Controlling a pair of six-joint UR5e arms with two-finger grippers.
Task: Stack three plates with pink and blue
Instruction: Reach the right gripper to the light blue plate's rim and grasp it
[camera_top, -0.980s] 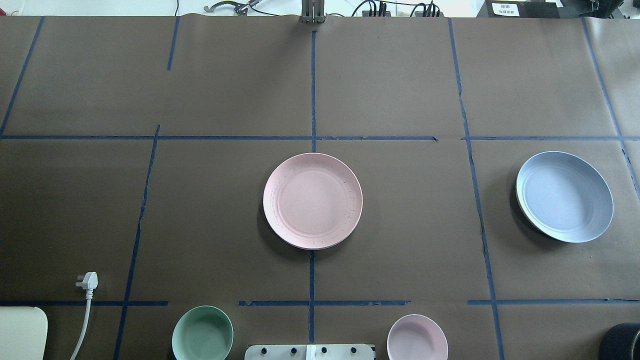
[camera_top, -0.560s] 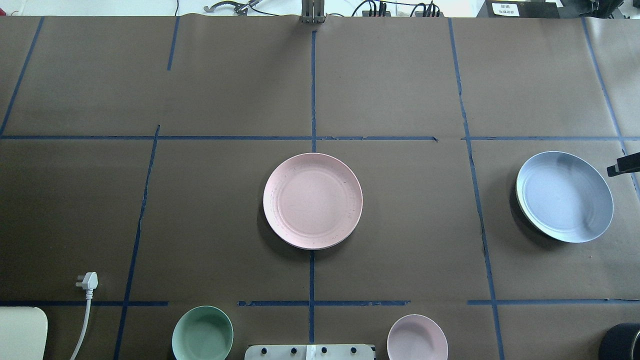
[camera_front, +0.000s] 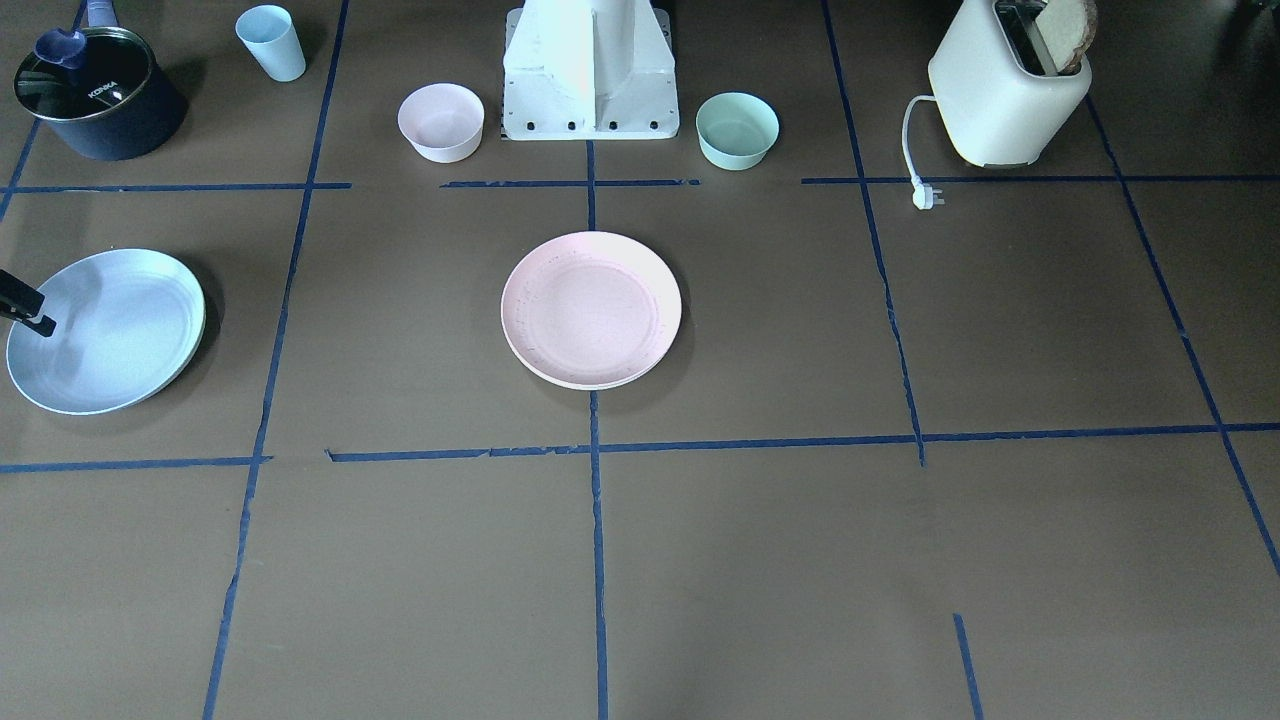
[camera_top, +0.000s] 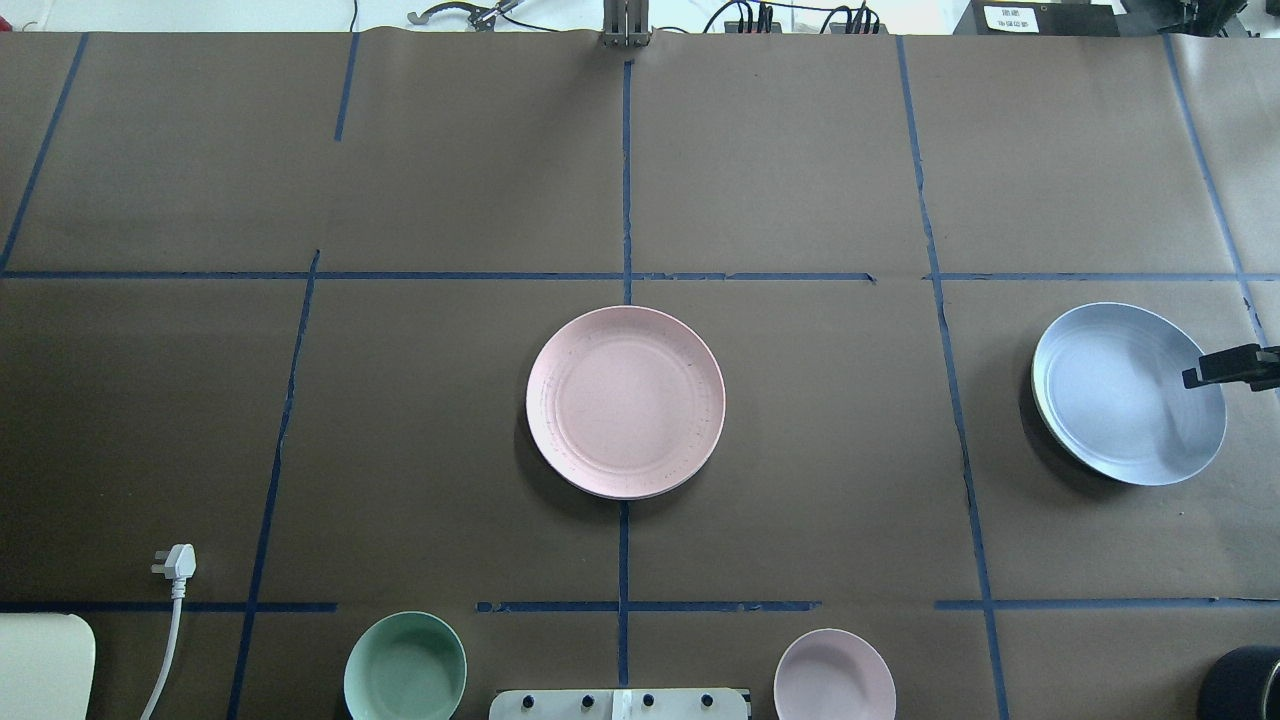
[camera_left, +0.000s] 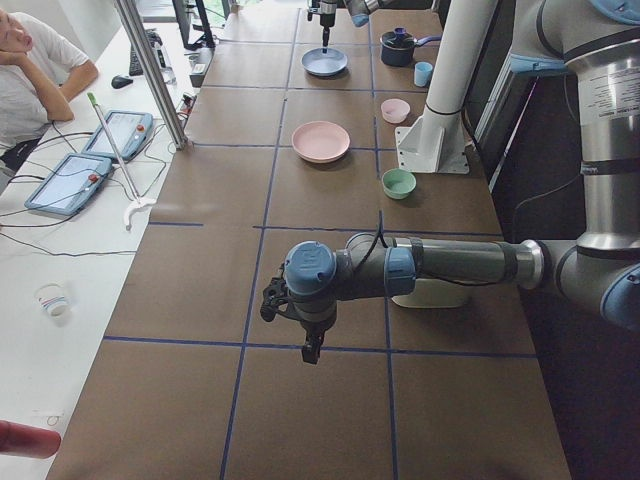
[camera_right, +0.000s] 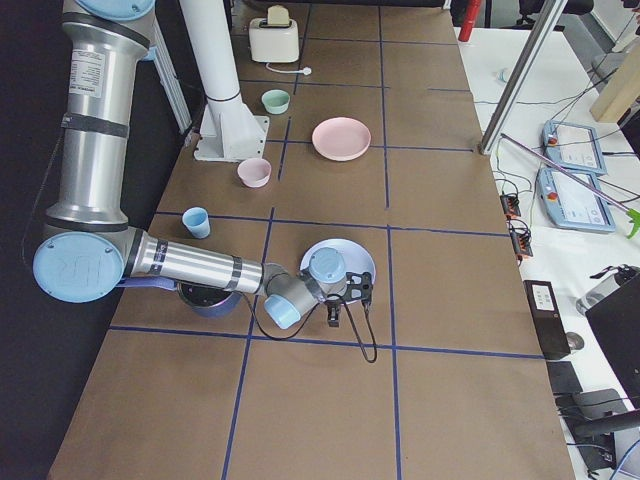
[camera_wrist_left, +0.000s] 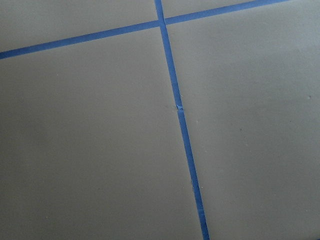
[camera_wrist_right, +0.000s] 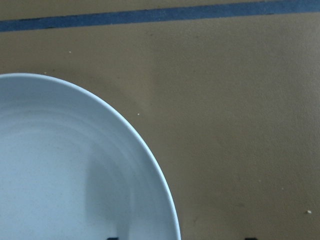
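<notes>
Your right gripper, spread and empty, straddles the blue plate rim (pink plate well apart). You cannot tell the left gripper spread.

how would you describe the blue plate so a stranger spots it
From the robot's white base, look to the table end on its right, where a dark pot stands. Just beyond the pot, away from the robot, lies the blue plate: wide, shallow, pale blue, unlike the central pink plate and the small blue cup.
</notes>
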